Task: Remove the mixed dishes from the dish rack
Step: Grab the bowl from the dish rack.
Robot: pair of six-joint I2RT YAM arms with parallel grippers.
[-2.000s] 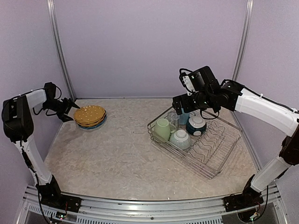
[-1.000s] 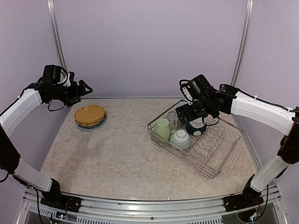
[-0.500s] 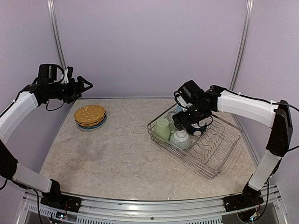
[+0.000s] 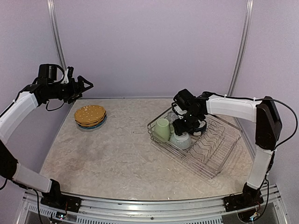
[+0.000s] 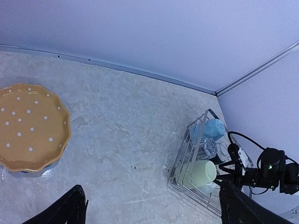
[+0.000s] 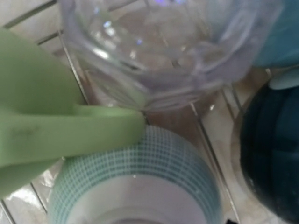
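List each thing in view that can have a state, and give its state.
yellow plates: stacked on the table
pale green mug: standing in the dish rack
clear glass: in rack, beside the mug
teal bowl: upside down, in rack
left end effector: open, empty
right end effector: over the bowl, grip unclear

Left gripper point(image 4: 87, 85) held high, jaws spread wide; right gripper point(image 4: 181, 126) low.
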